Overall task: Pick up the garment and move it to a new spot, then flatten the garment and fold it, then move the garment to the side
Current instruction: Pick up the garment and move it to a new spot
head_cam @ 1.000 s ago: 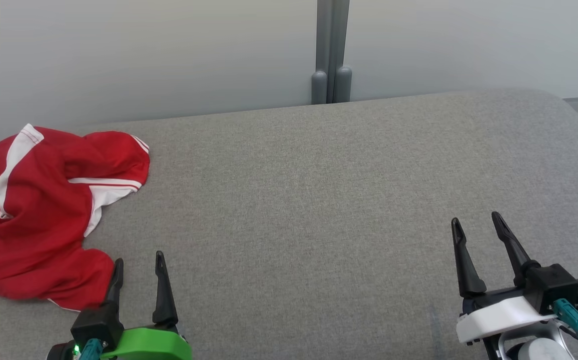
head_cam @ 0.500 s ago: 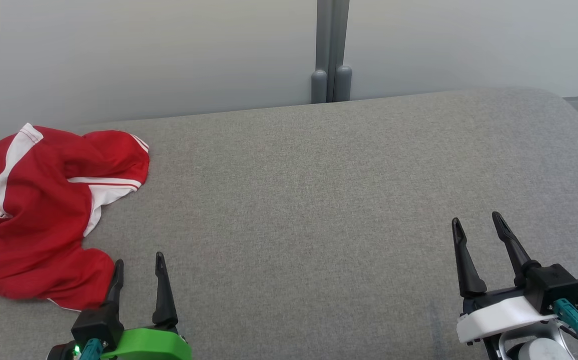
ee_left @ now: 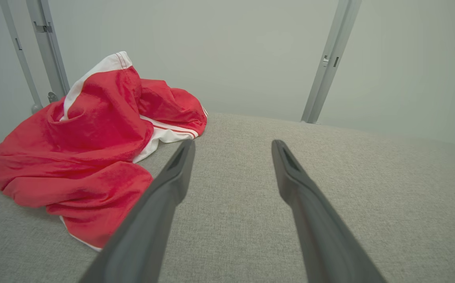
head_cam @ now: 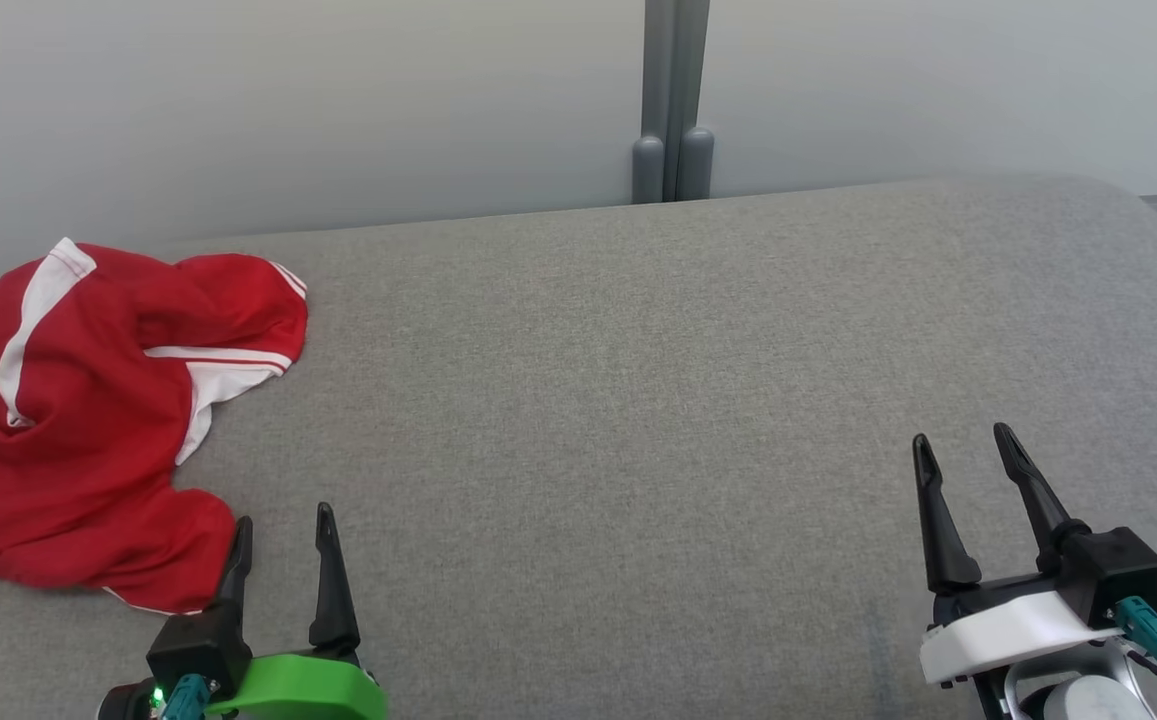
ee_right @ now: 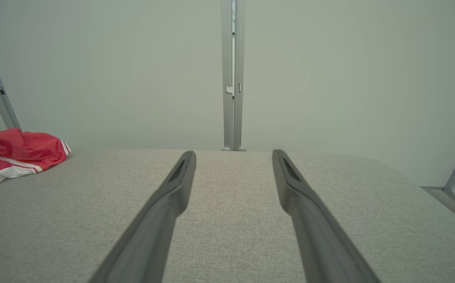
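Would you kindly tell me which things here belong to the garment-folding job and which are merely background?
Job: red garment; left tool; right tool; grey padded surface.
Background: grey post; pale wall panels.

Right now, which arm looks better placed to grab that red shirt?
Left. The left gripper, open, sits right beside the red shirt, while the right gripper, also open, is far across the grey cushion.
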Available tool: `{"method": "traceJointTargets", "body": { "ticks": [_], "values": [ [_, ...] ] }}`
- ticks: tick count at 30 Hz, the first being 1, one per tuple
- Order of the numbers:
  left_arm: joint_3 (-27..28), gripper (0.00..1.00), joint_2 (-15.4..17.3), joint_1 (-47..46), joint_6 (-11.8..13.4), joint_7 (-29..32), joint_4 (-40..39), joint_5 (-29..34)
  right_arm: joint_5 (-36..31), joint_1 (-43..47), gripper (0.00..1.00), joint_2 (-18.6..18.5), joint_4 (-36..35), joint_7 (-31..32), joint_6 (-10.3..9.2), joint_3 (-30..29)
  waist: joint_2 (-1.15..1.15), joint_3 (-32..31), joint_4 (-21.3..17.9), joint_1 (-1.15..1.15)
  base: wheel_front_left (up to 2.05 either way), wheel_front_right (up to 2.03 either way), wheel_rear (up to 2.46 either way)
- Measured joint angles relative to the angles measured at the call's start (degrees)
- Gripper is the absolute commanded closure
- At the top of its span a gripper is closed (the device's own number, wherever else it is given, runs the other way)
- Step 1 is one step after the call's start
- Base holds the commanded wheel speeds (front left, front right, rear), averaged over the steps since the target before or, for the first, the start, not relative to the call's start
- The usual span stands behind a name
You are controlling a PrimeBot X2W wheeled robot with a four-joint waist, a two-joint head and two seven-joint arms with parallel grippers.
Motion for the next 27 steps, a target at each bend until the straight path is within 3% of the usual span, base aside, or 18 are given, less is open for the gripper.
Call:
{"method": "traceJointTargets", "body": {
  "ticks": [12, 27],
  "values": [
    [0.1, 0.00, 0.0, -1.6, 0.3, 0.0, -0.5, 0.0, -0.2, 0.1, 0.00, 0.0, -0.9, 0.0, 0.00, -0.6, 0.00, 0.9, 6.7, 0.00, 0.00, 0.00, 0.00],
    [0.5, 0.00, 0.1, -2.0, 0.4, 0.0, -1.1, 0.0, -0.2, -0.6, 0.00, 0.0, -1.3, 0.0, 0.01, 1.3, 0.00, 1.7, 21.8, 0.00, 0.00, 0.00, 0.00]
  ]
}}
